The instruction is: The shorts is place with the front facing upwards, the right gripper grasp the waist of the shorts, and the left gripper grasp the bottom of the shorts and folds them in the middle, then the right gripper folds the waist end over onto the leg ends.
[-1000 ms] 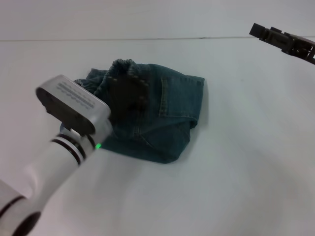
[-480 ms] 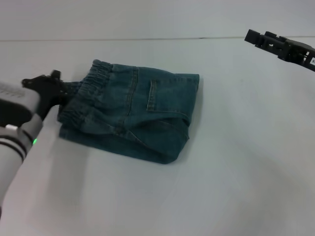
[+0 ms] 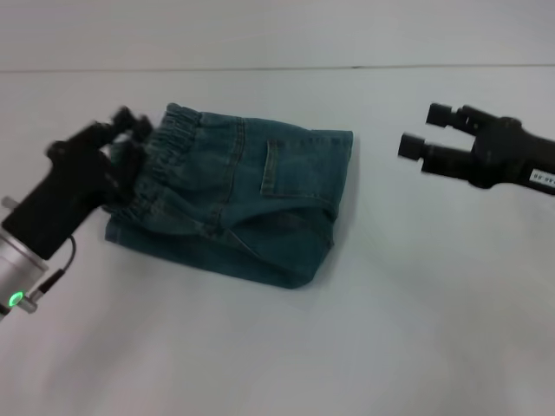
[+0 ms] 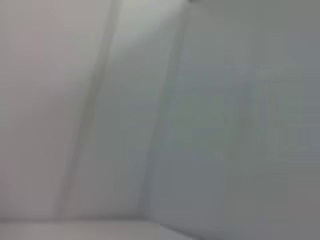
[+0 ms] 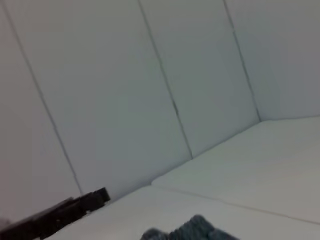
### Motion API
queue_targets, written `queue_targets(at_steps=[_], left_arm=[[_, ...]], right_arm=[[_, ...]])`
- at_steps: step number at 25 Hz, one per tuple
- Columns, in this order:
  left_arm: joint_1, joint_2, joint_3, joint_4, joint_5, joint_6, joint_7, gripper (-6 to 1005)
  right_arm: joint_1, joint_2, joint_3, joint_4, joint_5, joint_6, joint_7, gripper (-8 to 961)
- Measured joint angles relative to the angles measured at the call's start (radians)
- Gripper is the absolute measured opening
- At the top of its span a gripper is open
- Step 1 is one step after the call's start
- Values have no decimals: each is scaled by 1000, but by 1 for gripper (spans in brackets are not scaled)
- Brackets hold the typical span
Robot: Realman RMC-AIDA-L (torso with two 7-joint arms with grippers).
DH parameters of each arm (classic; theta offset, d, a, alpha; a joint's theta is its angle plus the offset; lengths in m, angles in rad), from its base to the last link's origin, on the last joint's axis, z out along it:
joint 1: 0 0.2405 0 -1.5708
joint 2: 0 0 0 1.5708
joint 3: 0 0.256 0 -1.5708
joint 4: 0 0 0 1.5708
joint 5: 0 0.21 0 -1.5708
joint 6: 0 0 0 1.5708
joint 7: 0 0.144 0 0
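I judge the shorts [image 3: 234,199] soft, floppy denim — I'd pinch the waist [image 3: 160,160]. Left gripper [image 3: 121,134] beside it, right gripper [image 3: 425,130] well apart — only the right spread, both empty.

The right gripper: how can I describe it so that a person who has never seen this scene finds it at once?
On the white table, look to the right of the folded denim shorts. The right gripper hovers there, open, black, with a small white label, unlike the left gripper, whose wrist shows a green light.
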Motion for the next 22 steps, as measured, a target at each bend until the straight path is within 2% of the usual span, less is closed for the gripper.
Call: queue_targets(at_steps=[3, 5, 6, 7, 8, 9, 13, 18, 22], left_arm=[[-19, -15, 201, 132, 1, 21, -165, 171], [-23, -19, 304, 178, 1, 16, -240, 250], [-24, -19, 333, 187, 1, 15, -259, 327], [-25, -18, 415, 213, 1, 12, -314, 404], [-26, -18, 457, 228, 1, 12, -344, 481], [-27, -18, 490, 241, 1, 10, -368, 504], [-32, -15, 574, 287, 1, -1, -447, 596], [-32, -15, 596, 311, 1, -11, -478, 711], [-31, -15, 602, 314, 1, -20, -481, 843]], right_arm=[[5, 1, -14, 9, -35, -4, -25, 938], [9, 1, -35, 11, -57, -12, -32, 938], [10, 1, -51, 11, -62, -16, -37, 938], [10, 1, -68, 11, -65, -19, -45, 938], [10, 2, -82, 11, -65, -19, -50, 938], [10, 3, -96, 11, -66, -19, -56, 938], [13, 7, -146, 14, -65, -15, -66, 939], [27, 10, -212, 26, -65, 6, -64, 938], [33, 10, -250, 29, -65, 38, -58, 938]])
